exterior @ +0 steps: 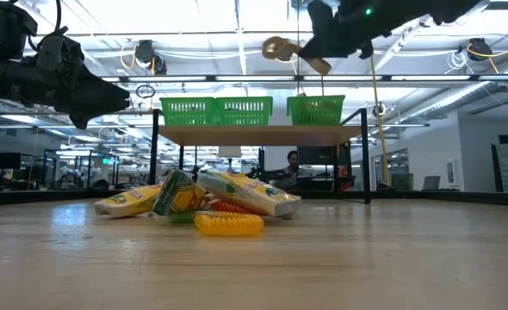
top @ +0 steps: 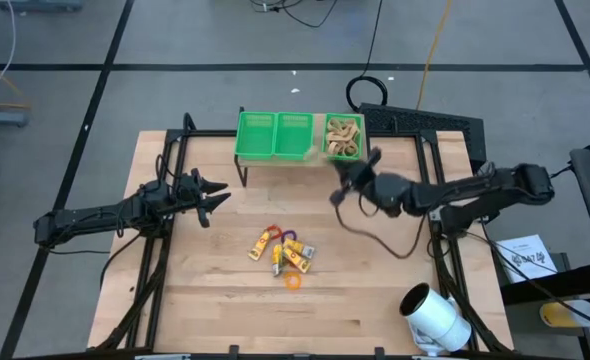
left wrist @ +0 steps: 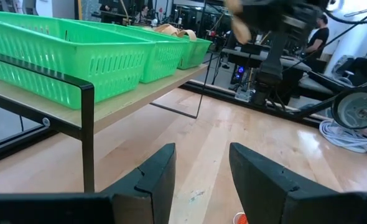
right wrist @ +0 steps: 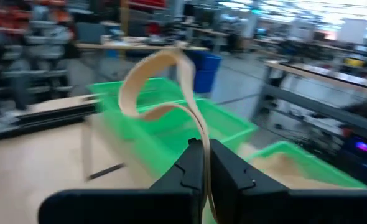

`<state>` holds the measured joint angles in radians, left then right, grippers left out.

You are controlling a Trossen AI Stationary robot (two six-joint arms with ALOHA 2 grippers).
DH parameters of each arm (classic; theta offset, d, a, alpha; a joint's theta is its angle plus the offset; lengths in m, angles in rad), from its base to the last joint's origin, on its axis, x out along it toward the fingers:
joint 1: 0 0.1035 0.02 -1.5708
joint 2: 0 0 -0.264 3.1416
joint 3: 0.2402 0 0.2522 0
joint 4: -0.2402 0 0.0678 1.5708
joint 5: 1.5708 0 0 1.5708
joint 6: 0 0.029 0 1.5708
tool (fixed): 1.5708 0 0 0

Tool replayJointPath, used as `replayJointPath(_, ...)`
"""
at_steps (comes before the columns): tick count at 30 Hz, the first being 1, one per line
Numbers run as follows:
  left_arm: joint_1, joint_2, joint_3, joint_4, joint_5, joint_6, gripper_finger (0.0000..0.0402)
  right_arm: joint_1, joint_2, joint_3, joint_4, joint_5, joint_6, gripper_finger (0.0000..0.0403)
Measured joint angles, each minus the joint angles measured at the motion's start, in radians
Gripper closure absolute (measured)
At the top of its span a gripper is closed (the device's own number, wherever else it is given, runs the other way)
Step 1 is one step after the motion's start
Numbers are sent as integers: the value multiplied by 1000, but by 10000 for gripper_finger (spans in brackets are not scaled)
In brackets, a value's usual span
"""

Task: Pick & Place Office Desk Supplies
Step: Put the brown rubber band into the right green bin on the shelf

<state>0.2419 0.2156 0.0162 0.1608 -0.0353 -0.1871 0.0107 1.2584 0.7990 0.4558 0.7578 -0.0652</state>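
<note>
My right gripper [top: 350,183] hangs in the air just in front of the right-hand green basket [top: 343,138], which holds several tan rubber bands. It is shut on one tan rubber band [right wrist: 158,81], also seen high up in the low view [exterior: 280,47]. A pile of small supplies [top: 285,250] lies on the table's middle: yellow oblong packs, a purple piece and an orange ring [top: 293,281]. My left gripper [top: 213,195] waits open above the table's left part, its fingers [left wrist: 162,180] pointing to the right across the table. My right gripper pinches the tan rubber band between its two fingers [right wrist: 230,177] at one end of the loop [right wrist: 201,140]. The band is lifted clear of the table. Its free loop [right wrist: 140,84] stands out curled beyond the fingertips.
Three green baskets [top: 275,135] stand in a row on a raised shelf [exterior: 263,133] at the table's far edge. A large white cylinder [top: 435,315] lies at the near right corner. Bare wood lies between the pile and the shelf.
</note>
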Motion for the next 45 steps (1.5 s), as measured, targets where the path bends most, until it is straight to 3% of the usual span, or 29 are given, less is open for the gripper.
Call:
replayJointPath(6, 0, 0, 0, 0, 0, 0, 243, -159, -8, 0, 5, -65, 14, 396)
replayJointPath(10, 0, 0, 0, 0, 0, 0, 243, -252, -1, -10, 10, -160, 97, 398)
replayJointPath(15, 0, 0, 0, 0, 0, 0, 243, -342, -1, -91, 53, -161, 251, 397)
replayJointPath(23, 0, 0, 0, 0, 0, 0, 243, -360, -5, -209, 228, -188, 281, 393)
replayJointPath(32, 0, 0, 0, 0, 0, 0, 243, -357, -5, -221, 304, -217, 211, 388)
replayJointPath(37, 0, 0, 0, 0, 0, 0, 243, -356, -5, -221, 304, -240, 194, 354)
replayJointPath(45, 0, 0, 0, 0, 0, 0, 243, -322, -6, -221, 355, -244, 132, 259)
